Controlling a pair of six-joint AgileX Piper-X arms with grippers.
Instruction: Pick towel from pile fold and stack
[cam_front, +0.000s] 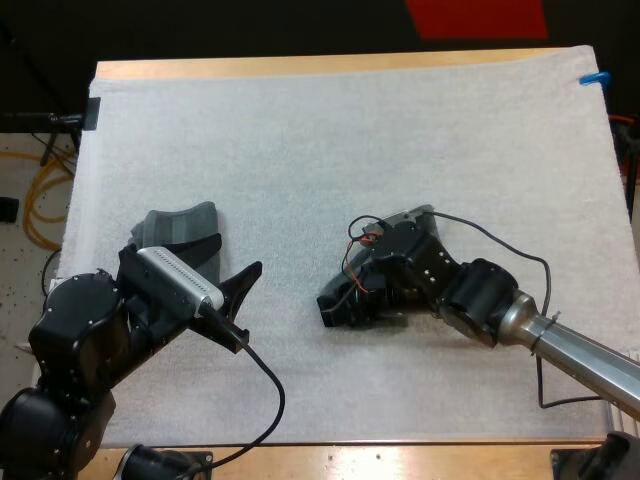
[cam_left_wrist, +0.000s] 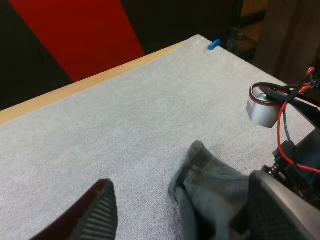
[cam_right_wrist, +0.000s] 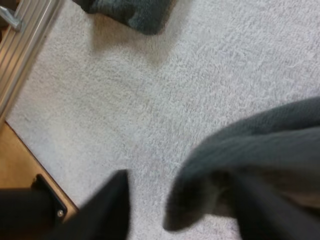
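Note:
A dark grey-green towel (cam_front: 181, 224) lies bunched on the white mat (cam_front: 330, 140), just left of my left gripper (cam_front: 238, 255). That gripper is open, its fingers (cam_left_wrist: 98, 212) wide apart above the mat. A second towel (cam_left_wrist: 210, 192) lies ahead of it, beside my right arm. My right gripper (cam_front: 335, 305) is low over the mat's middle, and its fingers stand apart. This second towel (cam_right_wrist: 250, 150) bulges against one finger (cam_right_wrist: 272, 212) of the right gripper (cam_right_wrist: 190, 210); the other finger (cam_right_wrist: 110, 205) is clear of it, with bare mat between. The first towel (cam_right_wrist: 135, 12) lies farther off.
The mat covers nearly the whole wooden table (cam_front: 330, 64). Its far half is bare (cam_front: 350, 130). The table's near wooden edge (cam_right_wrist: 20, 165) lies well away from the right gripper.

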